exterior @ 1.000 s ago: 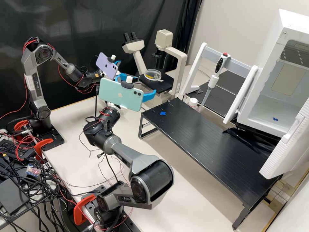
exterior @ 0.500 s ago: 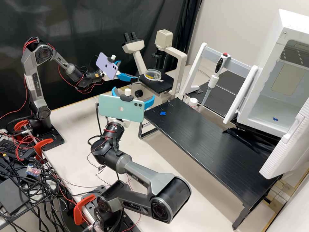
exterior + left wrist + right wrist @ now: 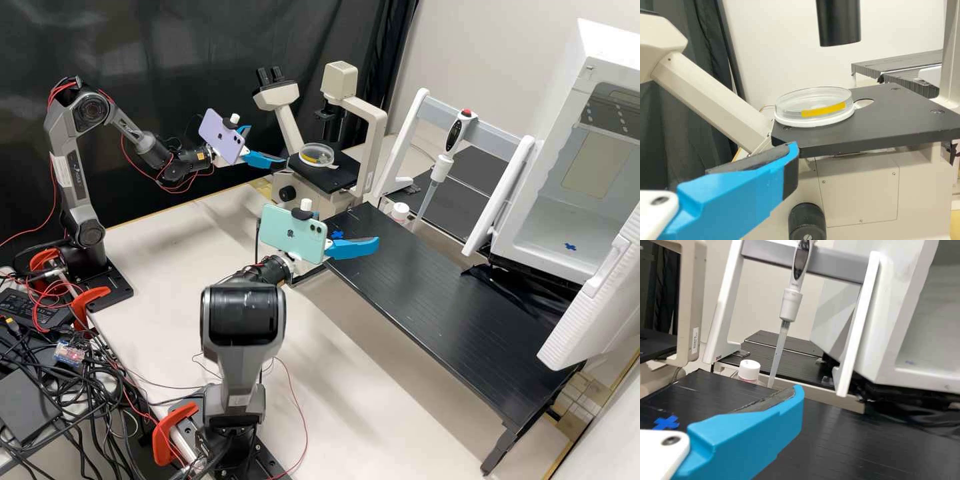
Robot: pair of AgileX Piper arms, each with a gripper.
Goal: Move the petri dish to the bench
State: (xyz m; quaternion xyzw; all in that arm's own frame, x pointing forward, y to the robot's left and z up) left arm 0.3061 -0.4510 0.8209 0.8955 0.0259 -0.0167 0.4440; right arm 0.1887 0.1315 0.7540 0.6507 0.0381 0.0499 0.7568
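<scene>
Grippers: two. Left gripper (image 3: 267, 144): upper left of centre in the high view; fingers apart, nothing between them, one tip near the edge of the microscope stage (image 3: 327, 177). Right gripper (image 3: 353, 248): centre of the high view, above the far-left end of the black raised bench (image 3: 433, 280); fingers apart, holding nothing.

Petri dish: one (image 3: 316, 155), upper centre, lying flat on the stage, near both grippers but touching neither.

Surrounding equipment: one microscope (image 3: 378, 127), upper centre. Its black cylinder (image 3: 839, 22) hangs above the stage; its upright stands to the right of the dish. One pipette (image 3: 440, 167) hangs tip down in one white rack (image 3: 408, 127), upper right of centre. Phones: two, one lilac (image 3: 223, 137), one mint green (image 3: 293, 233), one per gripper. Blue crosses: two, one (image 3: 337, 235) on the bench, one (image 3: 571, 247) inside the open white cabinet (image 3: 593, 40) at right.

Containers: dish clear-walled with one yellow strip (image 3: 823, 109); contents cannot be determined. One white-capped bottle (image 3: 400, 212), beside the bench; contents unclear.
</scene>
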